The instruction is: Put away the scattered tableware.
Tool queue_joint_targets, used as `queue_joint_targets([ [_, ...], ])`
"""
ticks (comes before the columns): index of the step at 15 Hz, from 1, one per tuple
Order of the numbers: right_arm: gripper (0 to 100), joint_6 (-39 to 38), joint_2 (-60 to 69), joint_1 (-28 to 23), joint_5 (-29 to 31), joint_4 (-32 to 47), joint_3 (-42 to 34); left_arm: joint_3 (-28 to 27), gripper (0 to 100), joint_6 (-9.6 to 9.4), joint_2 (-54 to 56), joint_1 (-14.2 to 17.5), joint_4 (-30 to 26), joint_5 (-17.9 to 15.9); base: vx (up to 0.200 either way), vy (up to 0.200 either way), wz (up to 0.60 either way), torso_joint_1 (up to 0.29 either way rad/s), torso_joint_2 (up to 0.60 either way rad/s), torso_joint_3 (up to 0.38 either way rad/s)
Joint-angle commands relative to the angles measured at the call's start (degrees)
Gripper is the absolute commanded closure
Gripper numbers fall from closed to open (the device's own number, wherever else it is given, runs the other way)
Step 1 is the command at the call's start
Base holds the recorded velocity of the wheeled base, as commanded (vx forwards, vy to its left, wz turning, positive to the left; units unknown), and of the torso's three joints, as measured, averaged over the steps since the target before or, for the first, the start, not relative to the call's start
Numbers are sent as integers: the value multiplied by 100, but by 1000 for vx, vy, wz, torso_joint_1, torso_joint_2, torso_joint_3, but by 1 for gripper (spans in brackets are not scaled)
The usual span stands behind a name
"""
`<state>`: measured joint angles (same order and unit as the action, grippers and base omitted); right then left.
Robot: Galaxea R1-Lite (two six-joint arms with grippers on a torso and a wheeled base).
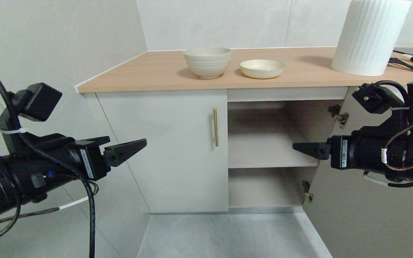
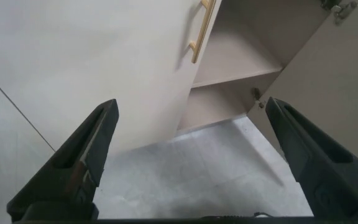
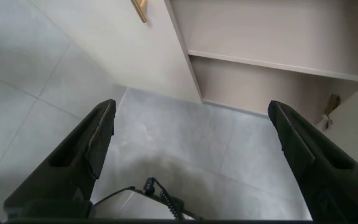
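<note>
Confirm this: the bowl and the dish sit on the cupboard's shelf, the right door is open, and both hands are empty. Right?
Not quite: the head view shows the bowl and the dish on the countertop, not on the shelf. The right door is open, and the left hand and right hand are empty.

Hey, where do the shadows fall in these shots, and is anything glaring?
Head view: the bowl, the plate and the white container throw soft shadows to their left on the countertop; no harsh glare. Left wrist view: evenly lit floor, dimmer inside the cabinet. Right wrist view: shade under the shelf.
</note>
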<state>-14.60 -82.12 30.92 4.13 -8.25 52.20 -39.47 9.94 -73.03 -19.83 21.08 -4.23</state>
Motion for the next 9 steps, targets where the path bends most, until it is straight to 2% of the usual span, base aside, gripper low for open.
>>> queue_joint_targets([
  [1,0,1,20,-7,0,-1,-17,1,0,0,-62,6,10,1,0,0,0,0,0,0],
  [2,0,1,29,-7,9,-10,-26,1,0,0,-71,6,2,1,0,0,0,0,0,0],
  [9,0,186,178,-7,-9,-10,-166,-17,0,0,-106,6,37,1,200,0,0,4,2,4],
])
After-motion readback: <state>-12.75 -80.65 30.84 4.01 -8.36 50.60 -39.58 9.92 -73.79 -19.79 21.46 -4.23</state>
